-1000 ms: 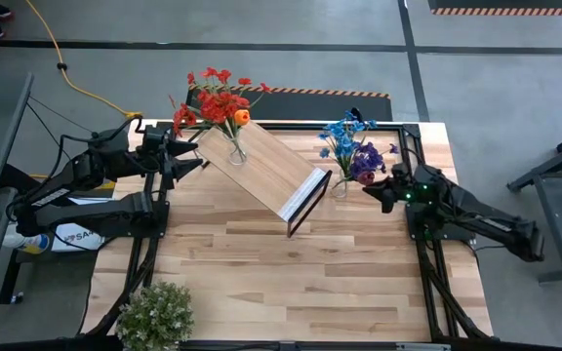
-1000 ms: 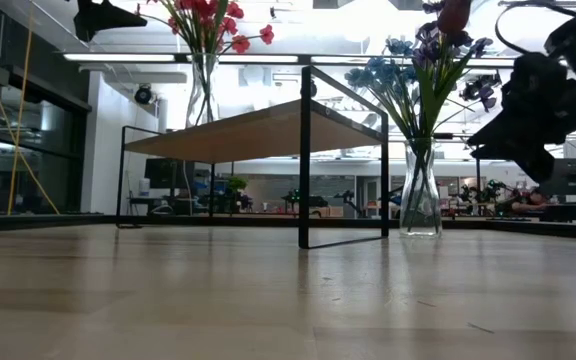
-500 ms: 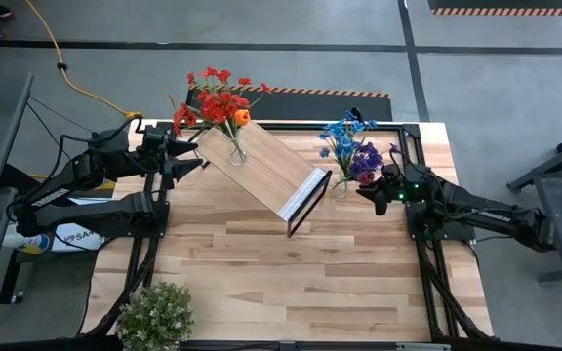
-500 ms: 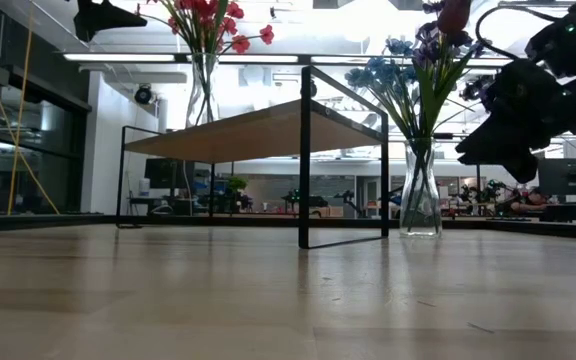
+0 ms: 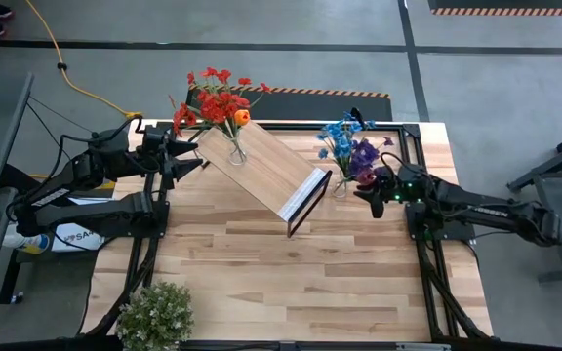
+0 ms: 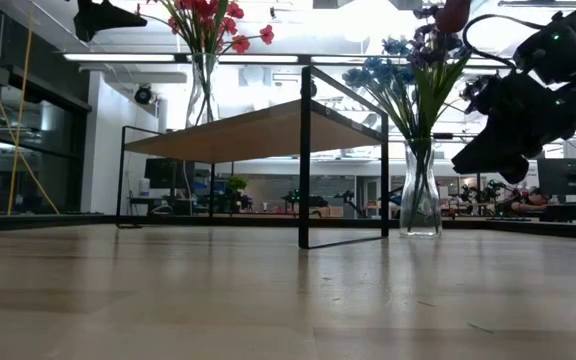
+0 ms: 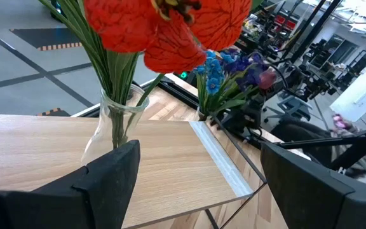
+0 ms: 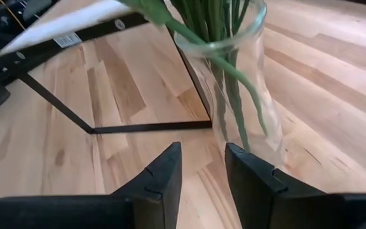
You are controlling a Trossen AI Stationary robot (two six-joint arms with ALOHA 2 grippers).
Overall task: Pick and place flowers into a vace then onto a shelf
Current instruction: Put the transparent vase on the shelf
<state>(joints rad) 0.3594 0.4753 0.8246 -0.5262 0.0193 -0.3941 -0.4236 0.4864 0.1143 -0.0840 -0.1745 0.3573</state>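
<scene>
Grey concrete floor surrounds the slatted wooden worktop [image 5: 291, 273]. At upper centre the shelf [image 5: 261, 174] lies angled, bearing a vase of red flowers [image 5: 215, 102]; the left end effector [image 5: 191, 154], fingers spread, hovers beside it. Right of the shelf, blue and purple flowers [image 5: 351, 146] stand in a glass vase [image 6: 420, 195]; the right end effector [image 5: 367, 198], partly parted and empty, sits just beside it.

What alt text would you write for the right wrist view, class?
A clear glass vase holding green flower stems stands on the slatted wooden tabletop, just beyond the right tool, whose two dark fingers are slightly apart. Behind it is the light-wood shelf's black metal frame.
</scene>
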